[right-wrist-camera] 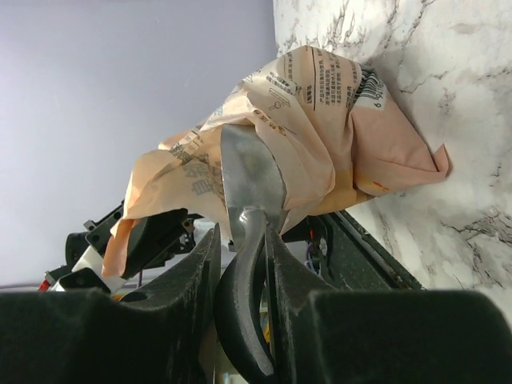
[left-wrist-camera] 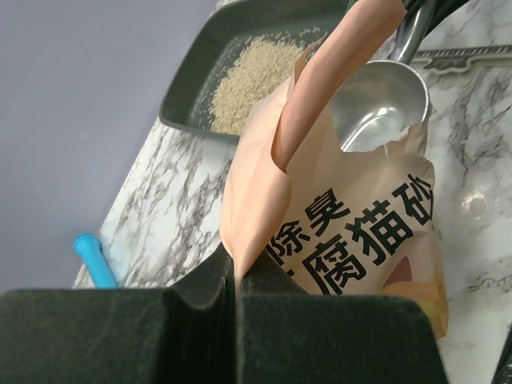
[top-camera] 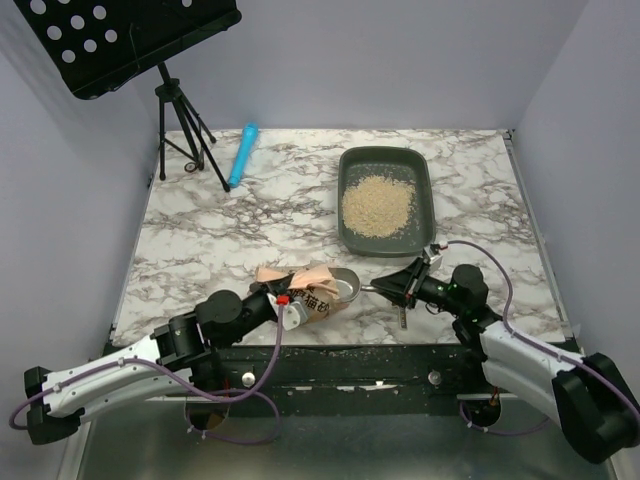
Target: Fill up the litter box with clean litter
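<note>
Lengthwise, the litter box [top-camera: 386,162] runs near-to-far; left jaws pinch bag [left-wrist-camera: 352,232], right jaws scoop [left-wrist-camera: 384,104].

Overhead view down the table [top-camera: 200,230]; both wrist views close on the bag [left-wrist-camera: 352,240], perhaps from opposite sides.

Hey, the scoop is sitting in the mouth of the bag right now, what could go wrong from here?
1. The left gripper pinches only a thin edge of the bag, so the bag might slip free or collapse when the scoop digs in.
2. The right gripper holds the scoop by its handle alone; a loaded bowl could tilt and spill onto the table short of the litter box.
</note>
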You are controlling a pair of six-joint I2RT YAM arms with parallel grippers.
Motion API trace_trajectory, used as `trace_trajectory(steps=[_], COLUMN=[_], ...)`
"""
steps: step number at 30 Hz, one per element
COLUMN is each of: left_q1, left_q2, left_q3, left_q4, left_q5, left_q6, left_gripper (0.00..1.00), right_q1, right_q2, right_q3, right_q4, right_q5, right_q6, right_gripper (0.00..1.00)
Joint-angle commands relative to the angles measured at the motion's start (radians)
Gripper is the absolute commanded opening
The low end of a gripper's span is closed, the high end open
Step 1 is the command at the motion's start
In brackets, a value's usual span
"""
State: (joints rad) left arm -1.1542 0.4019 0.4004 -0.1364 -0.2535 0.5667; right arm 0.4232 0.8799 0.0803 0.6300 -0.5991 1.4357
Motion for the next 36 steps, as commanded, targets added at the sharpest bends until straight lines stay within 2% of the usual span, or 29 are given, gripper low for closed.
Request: trace_trajectory(steps=[1,5,12,14,16,19,22,30,33,36], left_q1=[0.010,0.011,0.017,0.019,0.019,0.019,0.019,0.019,0.019,0.021], left_q2=[-0.003,-0.057,-0.097,-0.100,-0.097,-0.074,-0.041,0.073,0.130,0.155], left_q3=[0.087,0.084,0.150,0.161,0.164,0.140,0.114,0.182,0.224,0.203], left_q4=[-0.014,-0.034,-0.167,-0.199,-0.230,-0.229,-0.197,-0.204,-0.215,-0.166], left_q5=[-0.188,-0.236,-0.310,-0.293,-0.267,-0.222,-0.191,-0.147,-0.145,-0.153], left_q6=[0.096,0.153,0.211,0.188,0.142,0.079,0.044,0.001,-0.021,-0.030], left_gripper=[0.00,0.00,0.00,0.00,0.00,0.00,0.00,0.00,0.00,0.00], right_q1=[0.057,0.150,0.295,0.307,0.308,0.318,0.316,0.318,0.307,0.302], right_q2=[0.117,0.302,0.715,0.830,0.908,0.889,0.800,0.414,0.325,0.263], right_q3=[-0.091,-0.085,-0.007,-0.001,0.004,0.007,0.013,0.101,0.108,0.124], right_q4=[0.121,0.290,0.787,0.960,1.048,1.025,0.923,0.329,0.231,0.139], right_q5=[0.097,0.154,0.216,0.216,0.213,0.222,0.217,0.229,0.237,0.225], right_q6=[0.009,0.051,0.167,0.213,0.248,0.192,0.138,-0.050,-0.067,-0.080], right_gripper=[0.00,0.00,0.01,0.00,0.01,0.01,0.01,0.00,0.00,0.00])
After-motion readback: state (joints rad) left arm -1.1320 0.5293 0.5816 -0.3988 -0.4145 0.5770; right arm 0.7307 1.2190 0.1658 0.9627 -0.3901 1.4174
